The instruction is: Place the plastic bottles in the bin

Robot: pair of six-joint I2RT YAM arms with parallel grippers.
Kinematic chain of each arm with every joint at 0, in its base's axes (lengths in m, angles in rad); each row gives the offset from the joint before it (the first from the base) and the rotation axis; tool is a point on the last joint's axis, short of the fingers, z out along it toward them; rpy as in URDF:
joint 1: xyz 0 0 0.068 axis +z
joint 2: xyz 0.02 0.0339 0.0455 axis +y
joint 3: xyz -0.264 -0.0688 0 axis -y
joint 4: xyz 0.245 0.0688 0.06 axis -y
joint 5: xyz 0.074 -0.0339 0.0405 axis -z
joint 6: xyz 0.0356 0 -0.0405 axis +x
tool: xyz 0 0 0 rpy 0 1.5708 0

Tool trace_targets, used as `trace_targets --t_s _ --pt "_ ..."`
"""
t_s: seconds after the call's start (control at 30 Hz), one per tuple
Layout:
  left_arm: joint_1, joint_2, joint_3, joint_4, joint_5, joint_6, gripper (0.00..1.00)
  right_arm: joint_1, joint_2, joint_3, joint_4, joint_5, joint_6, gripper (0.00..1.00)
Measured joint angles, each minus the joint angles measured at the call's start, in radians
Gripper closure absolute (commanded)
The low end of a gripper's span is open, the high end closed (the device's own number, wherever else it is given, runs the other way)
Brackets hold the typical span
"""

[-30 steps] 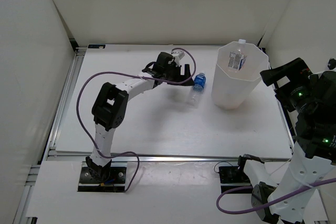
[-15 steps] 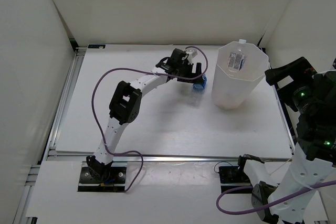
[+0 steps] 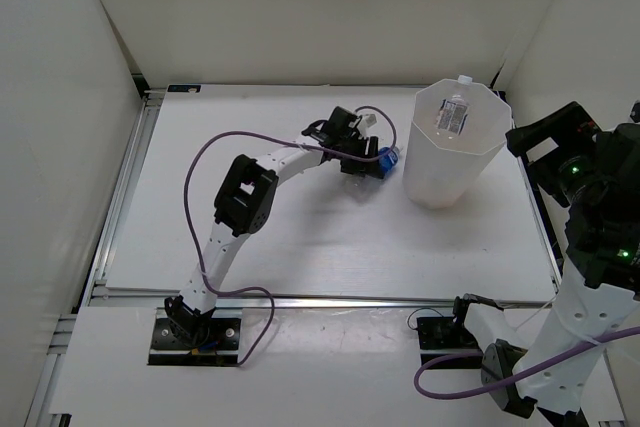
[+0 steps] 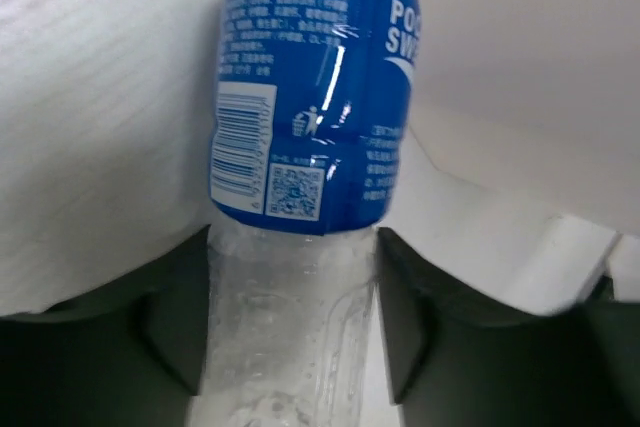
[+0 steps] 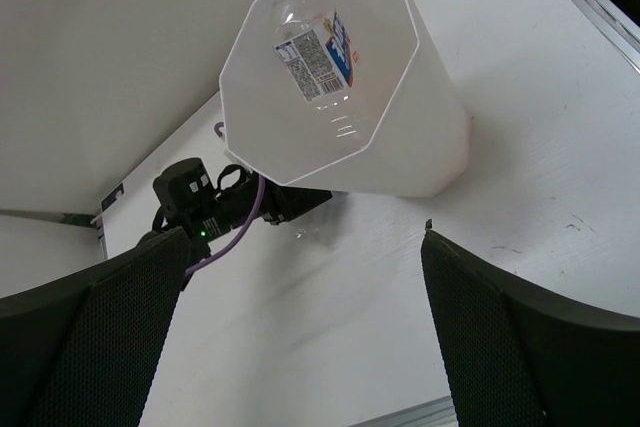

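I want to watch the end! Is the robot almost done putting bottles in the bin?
Done: a first bottle lies inside the bin. In hand: the left claw grips the blue-labelled bottle beside the bin, not yet in. Left: dropping it in. The right claw is open, holding nothing. No other bottles show.

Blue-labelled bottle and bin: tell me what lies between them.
Only a narrow strip of bare table, per the top external view; the blue-labelled bottle is apart from the bin.
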Motion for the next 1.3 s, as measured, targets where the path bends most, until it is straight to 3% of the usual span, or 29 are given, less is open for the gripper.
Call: trace_targets --t_s 0.1,0.13,0.17,0.43,0.53,0.7,0.77,0.87,0.97,1.3 --pt "0.011 0.000 -0.022 0.012 0.041 -0.021 0.52 0.000 0.001 0.000 0.000 0.000 0.000 0.00" --pt "0.019 0.000 -0.032 0.023 0.061 -0.030 0.62 0.000 0.000 -0.001 0.000 0.000 0.000 0.00" --pt "0.027 -0.002 -0.040 0.031 0.079 -0.041 0.65 0.000 -0.001 -0.003 0.000 0.000 0.000 0.00" --pt "0.143 -0.018 0.004 -0.028 0.030 -0.082 0.68 0.000 -0.002 -0.059 0.007 -0.006 0.008 0.00" --pt "0.187 -0.027 0.118 -0.059 -0.042 -0.090 0.69 0.000 -0.009 -0.087 0.013 -0.015 0.017 0.00" --pt "0.219 -0.029 0.509 -0.014 -0.077 -0.161 0.69 0.000 -0.026 -0.119 0.019 -0.024 0.034 0.00" --pt "0.208 -0.066 0.567 0.109 -0.064 -0.205 0.67 0.000 -0.030 -0.120 0.026 -0.029 0.036 0.00" --pt "0.158 -0.191 0.477 0.306 -0.051 -0.266 0.64 0.000 -0.037 -0.120 0.031 -0.035 0.046 0.00" --pt "0.084 -0.215 0.476 0.443 -0.035 -0.305 0.61 0.000 -0.045 -0.120 0.031 -0.040 0.052 0.00" --pt "-0.121 -0.112 0.468 0.593 -0.013 -0.340 0.49 0.000 -0.074 -0.073 0.029 -0.042 0.048 0.00"
